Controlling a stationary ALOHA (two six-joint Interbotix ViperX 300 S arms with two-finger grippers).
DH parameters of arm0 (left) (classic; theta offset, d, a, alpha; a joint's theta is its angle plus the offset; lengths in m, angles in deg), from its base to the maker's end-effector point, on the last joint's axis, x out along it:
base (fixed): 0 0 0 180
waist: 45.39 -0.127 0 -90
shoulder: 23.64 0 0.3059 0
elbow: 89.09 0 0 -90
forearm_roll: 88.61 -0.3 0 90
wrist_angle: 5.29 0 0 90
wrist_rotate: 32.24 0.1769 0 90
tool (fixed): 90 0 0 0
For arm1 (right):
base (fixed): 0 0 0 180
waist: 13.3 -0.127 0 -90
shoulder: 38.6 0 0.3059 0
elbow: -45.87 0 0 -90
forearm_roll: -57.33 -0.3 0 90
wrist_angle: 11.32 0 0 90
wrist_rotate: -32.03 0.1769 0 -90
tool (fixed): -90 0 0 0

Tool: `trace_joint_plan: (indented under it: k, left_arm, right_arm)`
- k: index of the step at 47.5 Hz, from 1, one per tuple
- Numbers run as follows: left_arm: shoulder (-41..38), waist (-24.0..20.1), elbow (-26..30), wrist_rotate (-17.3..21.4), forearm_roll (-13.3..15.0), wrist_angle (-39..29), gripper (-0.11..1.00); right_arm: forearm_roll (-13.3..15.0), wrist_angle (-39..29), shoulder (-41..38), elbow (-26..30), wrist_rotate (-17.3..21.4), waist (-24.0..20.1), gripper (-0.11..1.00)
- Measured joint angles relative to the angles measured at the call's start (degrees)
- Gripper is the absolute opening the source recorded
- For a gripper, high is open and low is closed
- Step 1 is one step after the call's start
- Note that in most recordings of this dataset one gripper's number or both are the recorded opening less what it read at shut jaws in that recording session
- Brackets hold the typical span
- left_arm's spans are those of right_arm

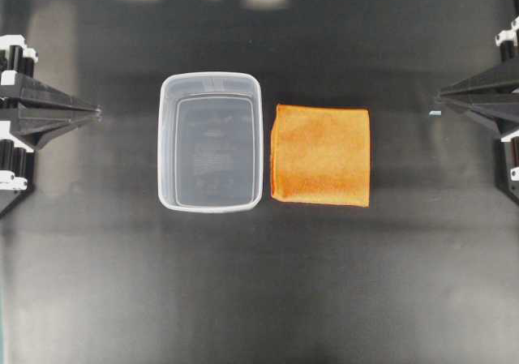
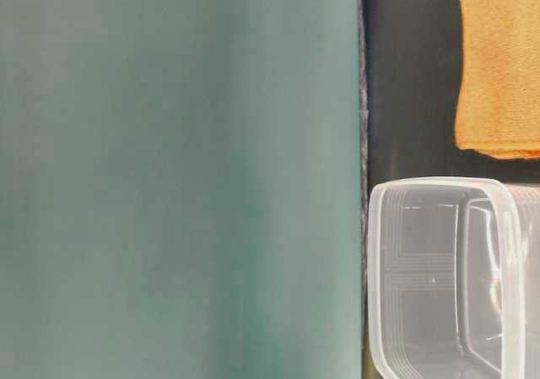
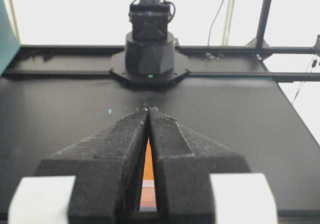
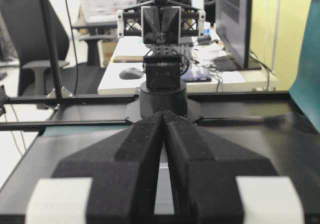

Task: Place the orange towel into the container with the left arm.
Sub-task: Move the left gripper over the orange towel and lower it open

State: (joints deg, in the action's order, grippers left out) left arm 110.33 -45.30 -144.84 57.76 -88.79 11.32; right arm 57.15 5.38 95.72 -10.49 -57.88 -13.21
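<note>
From my station I count one orange towel, a single folded cloth, and one container, a clear plastic tub. Both sit on one black worktop. I count two arms, each ending in one tool: the left tool at one edge of the overhead view and the right tool at the other, so two tools in all.

Table-level view crops the orange towel and container.

Lab: framed black table, cluttered desk behind.
</note>
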Motion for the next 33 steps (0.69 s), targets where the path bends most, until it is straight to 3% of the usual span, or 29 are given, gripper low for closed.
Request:
trace_joint_plan:
  k: [4,14,31,33]
  left_arm:
    - [-1.05,0.0,1.05,-1.23,-1.05,-1.05,0.0]
    - [-7.91,0.0,7.38,-1.85,-2.02,-5.71,0.0]
    - [-25.4,0.44,25.05,-0.7,-2.11,-25.14,0.0]
    - [-28.04,0.35,27.51,-0.7,-2.11,-27.51,0.0]
  right_arm:
    - [-0.09,0.09,-0.09,-0.09,0.26,0.0,0.01]
    - [-0.7,0.35,-0.09,-0.09,2.55,0.0,0.0]
    - [-0.79,-0.79,-0.09,-0.35,7.65,0.0,0.01]
    - [-0.79,-1.14,-0.09,-0.53,7.82,0.0,0.05]
